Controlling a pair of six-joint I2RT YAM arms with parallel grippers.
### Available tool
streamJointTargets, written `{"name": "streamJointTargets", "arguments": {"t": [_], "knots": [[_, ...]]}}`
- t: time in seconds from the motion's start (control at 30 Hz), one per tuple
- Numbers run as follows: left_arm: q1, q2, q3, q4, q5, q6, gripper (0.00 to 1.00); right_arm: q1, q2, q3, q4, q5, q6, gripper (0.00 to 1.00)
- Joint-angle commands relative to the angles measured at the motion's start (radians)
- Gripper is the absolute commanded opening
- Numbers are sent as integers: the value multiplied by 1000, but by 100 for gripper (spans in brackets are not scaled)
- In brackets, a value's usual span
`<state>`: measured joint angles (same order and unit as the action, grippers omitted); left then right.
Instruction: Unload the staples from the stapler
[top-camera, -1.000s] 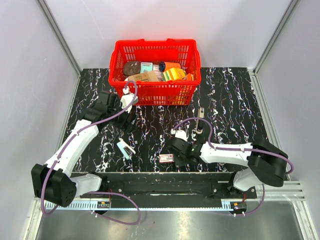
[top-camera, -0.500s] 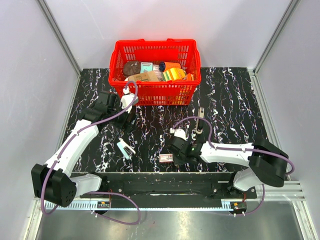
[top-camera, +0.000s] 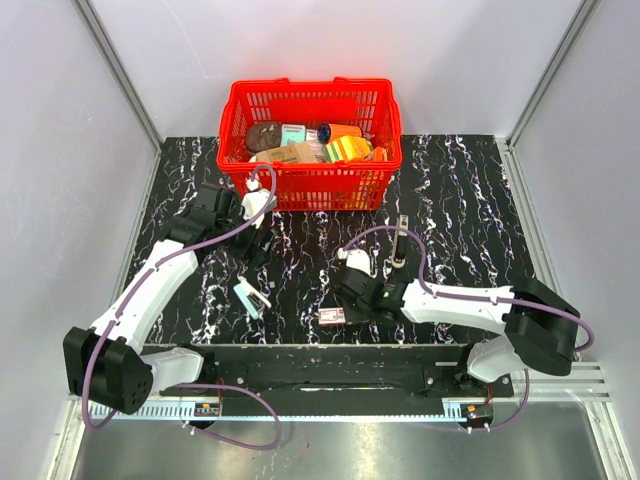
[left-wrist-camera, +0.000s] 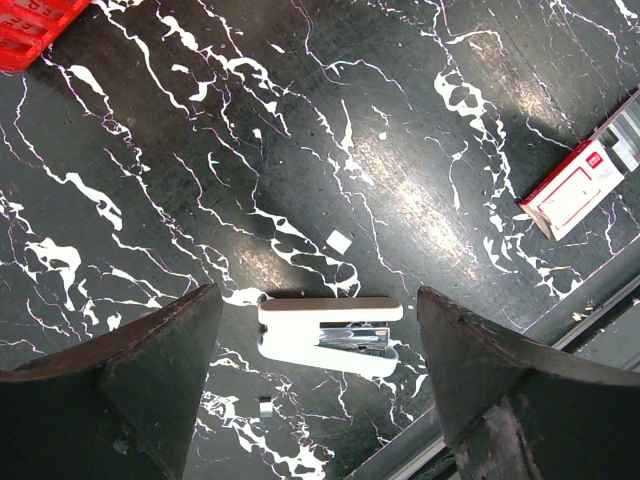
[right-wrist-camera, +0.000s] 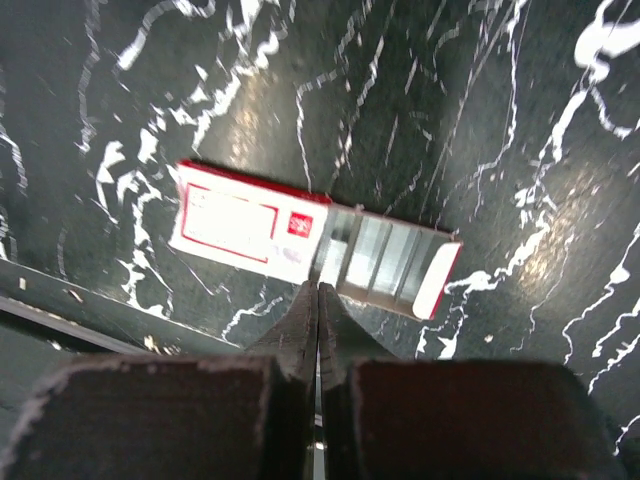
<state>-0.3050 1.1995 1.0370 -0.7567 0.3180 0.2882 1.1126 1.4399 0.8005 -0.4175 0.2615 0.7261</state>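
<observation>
The stapler is seen flat on the tabletop ahead of the left pincer, spread wide, empty (approach step, seemingly). The right pincer, closed on nothing, is poised at a small box. Descent and grasp are needed.

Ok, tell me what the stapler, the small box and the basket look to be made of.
Stapler: smooth pale plastic shell with a matte look, and a shiny inner channel that is probably metal. Small box: likely printed cardboard, given the flat white-and-red faces and crisp folded edges; its open end shows silvery contents. Basket: glossy red plastic, moulded as an open lattice.
</observation>
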Motion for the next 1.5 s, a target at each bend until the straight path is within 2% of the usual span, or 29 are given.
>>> {"name": "streamJointTargets", "arguments": {"t": [0.0,0.8,1.13,1.33,1.47], "knots": [[1,-23,6,28,-10,8,84,-10,13,92,-1,107,-48,0],[1,-6,11,26,-17,12,84,-46,94,2,83,5,-33,0],[1,5,26,28,-7,19,84,-62,27,35,23,41,-62,0],[-89,26,1,28,-42,37,84,-115,-111,-9,-24,56,-24,4],[-167,41,-20,49,-89,43,84,-154,-165,-61,9,24,-16,6]]}}
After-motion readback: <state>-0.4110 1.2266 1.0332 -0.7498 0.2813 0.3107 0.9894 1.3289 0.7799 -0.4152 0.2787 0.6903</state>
